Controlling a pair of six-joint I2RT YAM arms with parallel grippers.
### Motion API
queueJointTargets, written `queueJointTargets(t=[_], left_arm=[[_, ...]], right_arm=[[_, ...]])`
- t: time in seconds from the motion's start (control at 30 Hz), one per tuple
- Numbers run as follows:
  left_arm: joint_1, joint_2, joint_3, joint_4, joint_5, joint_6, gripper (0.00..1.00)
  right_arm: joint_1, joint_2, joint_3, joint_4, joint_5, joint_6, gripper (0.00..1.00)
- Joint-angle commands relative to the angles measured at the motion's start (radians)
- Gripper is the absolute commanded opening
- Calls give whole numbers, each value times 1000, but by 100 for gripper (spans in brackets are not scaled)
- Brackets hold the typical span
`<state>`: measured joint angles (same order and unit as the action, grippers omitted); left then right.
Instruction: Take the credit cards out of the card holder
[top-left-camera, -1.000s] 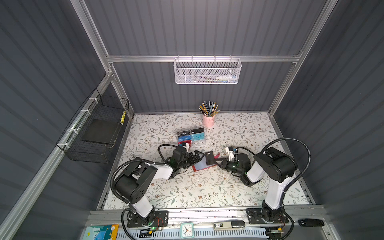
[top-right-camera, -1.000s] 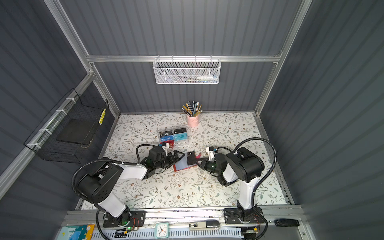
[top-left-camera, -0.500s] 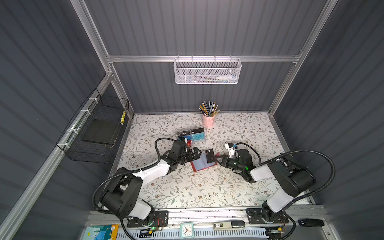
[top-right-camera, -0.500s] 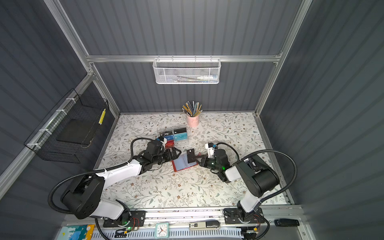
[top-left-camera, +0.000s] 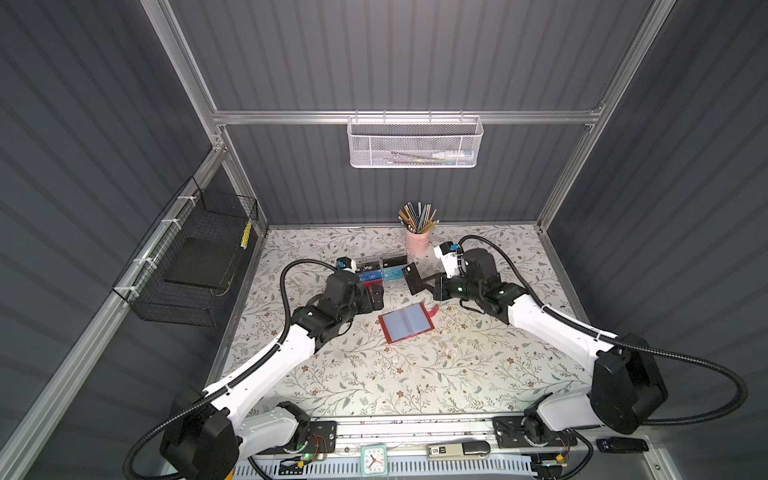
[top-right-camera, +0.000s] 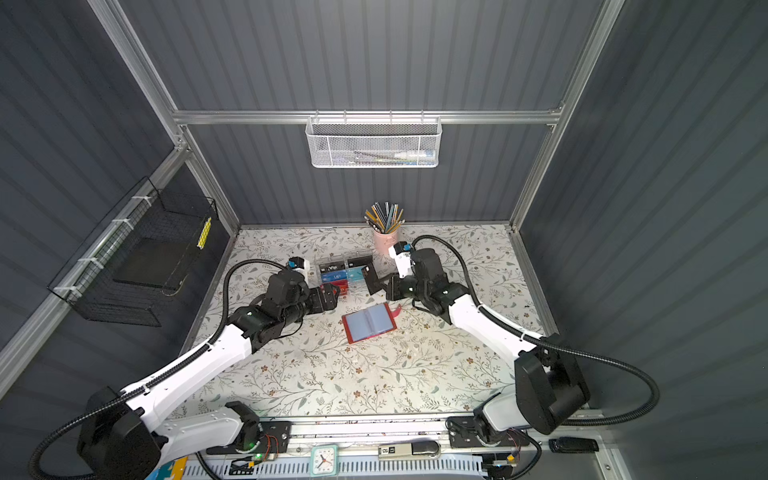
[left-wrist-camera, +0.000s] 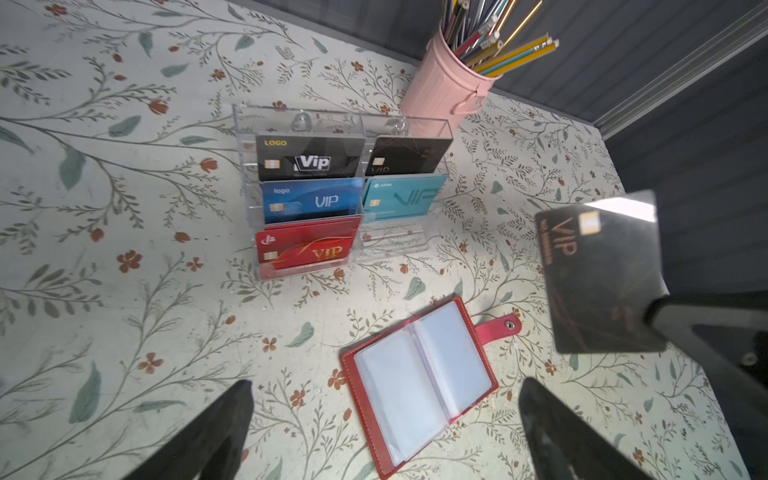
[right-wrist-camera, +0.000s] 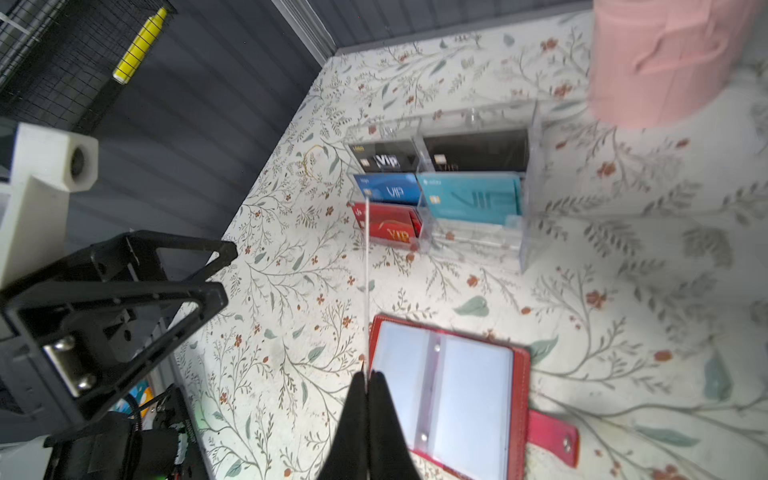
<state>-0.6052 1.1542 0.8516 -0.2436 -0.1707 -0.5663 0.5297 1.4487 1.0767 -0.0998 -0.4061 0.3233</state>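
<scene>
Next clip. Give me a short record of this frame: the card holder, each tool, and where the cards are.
card holder: red, lying open, snap tab out; visible sleeves look empty
right tool: shut on black card by its edge, held in the air near the clear box
left tool: open, empty, hovering beside the card holder
clear box: behind the card holder; five cards in its compartments, one compartment empty
pink cup: pencils, behind the clear box
task status: no card seen in the card holder; hidden sleeves cannot be checked
</scene>
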Motion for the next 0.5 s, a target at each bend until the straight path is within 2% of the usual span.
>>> queueJointTargets(t=[0.0,0.17,0.47], left_arm=[[4,-32,-44,-40,-58,31,100],[4,-54,-96,-5,-54,21,100],[4,-38,-156,43,-33,12,100]], right_arm=[[3,52,142,-299,6,-221,0],[15,145,332,-481,39,-403,0],[27,252,490,-564,133,-681,0]])
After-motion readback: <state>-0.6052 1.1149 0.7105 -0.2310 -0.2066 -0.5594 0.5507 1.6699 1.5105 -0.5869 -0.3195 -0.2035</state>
